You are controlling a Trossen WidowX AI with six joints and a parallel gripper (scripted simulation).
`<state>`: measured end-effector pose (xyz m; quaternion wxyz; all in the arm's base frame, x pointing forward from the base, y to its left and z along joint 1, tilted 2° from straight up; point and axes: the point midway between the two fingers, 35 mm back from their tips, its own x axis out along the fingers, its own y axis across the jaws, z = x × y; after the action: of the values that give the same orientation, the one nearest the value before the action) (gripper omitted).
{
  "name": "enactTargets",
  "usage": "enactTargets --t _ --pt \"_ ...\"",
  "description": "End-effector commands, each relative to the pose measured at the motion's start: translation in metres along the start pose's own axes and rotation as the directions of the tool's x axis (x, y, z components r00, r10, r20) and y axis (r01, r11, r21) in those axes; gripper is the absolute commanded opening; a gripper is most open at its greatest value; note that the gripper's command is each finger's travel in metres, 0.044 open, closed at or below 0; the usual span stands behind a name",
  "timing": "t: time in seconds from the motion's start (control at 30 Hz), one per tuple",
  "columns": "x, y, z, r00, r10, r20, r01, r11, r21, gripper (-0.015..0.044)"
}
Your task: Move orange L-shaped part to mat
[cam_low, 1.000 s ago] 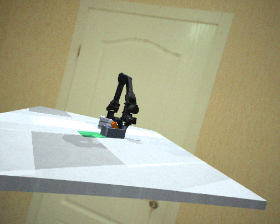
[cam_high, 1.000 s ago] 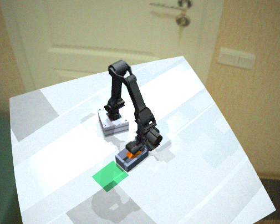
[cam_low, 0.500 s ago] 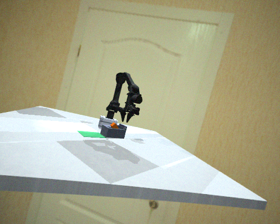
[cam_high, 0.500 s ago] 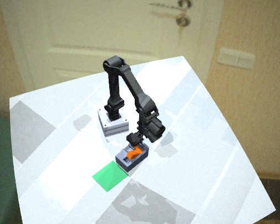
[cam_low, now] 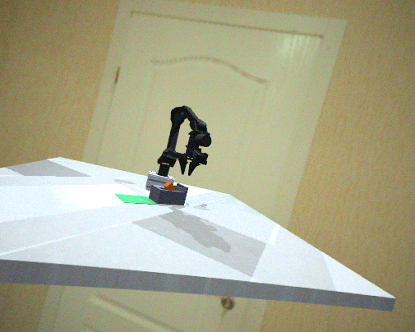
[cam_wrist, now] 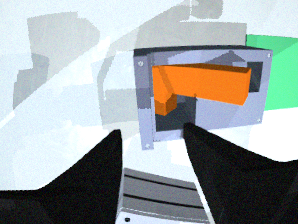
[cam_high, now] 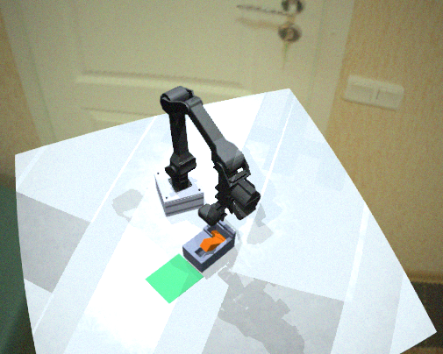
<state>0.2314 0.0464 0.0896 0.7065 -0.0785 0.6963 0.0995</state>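
The orange L-shaped part (cam_high: 210, 244) (cam_low: 169, 186) (cam_wrist: 210, 86) is tilted in the grey tray (cam_high: 203, 264) (cam_low: 168, 197) (cam_wrist: 230, 113). Its straight end, nearer the mat, stands raised above the tray top, and its L-shaped end is sunk in the pocket. The green mat (cam_high: 171, 280) (cam_low: 131, 199) (cam_wrist: 284, 75) lies flat beside the tray's other end and is bare. My gripper (cam_high: 219, 221) (cam_low: 186, 174) (cam_wrist: 152, 133) is open, with nothing between its fingers. It hangs above the tray's end by the L-shaped end, clear of the part.
The arm's pale base block (cam_high: 182, 203) (cam_low: 154, 181) (cam_wrist: 160, 192) stands behind the tray. The tray has a raised wall at the end away from the mat. Shadows of the arm fall across the white table (cam_high: 117, 315) (cam_low: 109, 242).
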Motion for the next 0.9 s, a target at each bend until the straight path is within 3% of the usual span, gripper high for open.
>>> enactTargets --t 0.0,0.47,0.5,0.6,0.67,0.77,0.87 --pt "0.000 0.000 0.001 1.000 0.000 0.004 0.000 1.000 0.000 0.0180" --pt "0.000 0.000 0.001 1.000 0.000 0.004 0.000 1.000 0.000 0.0180" --pt "0.000 -0.001 0.001 1.000 -0.001 0.004 0.001 1.000 0.020 0.0206" --pt "-0.001 -0.009 0.003 1.000 -0.002 0.003 0.002 0.983 0.185 0.0280" --pt "-0.001 -0.018 0.005 1.000 -0.004 0.001 0.003 0.927 0.375 0.0280" --pt "-0.002 -0.035 0.008 1.000 -0.006 -0.002 0.006 0.752 0.659 0.0280" --pt "-0.002 -0.052 0.009 1.000 -0.008 -0.005 0.009 0.487 0.873 0.0280"
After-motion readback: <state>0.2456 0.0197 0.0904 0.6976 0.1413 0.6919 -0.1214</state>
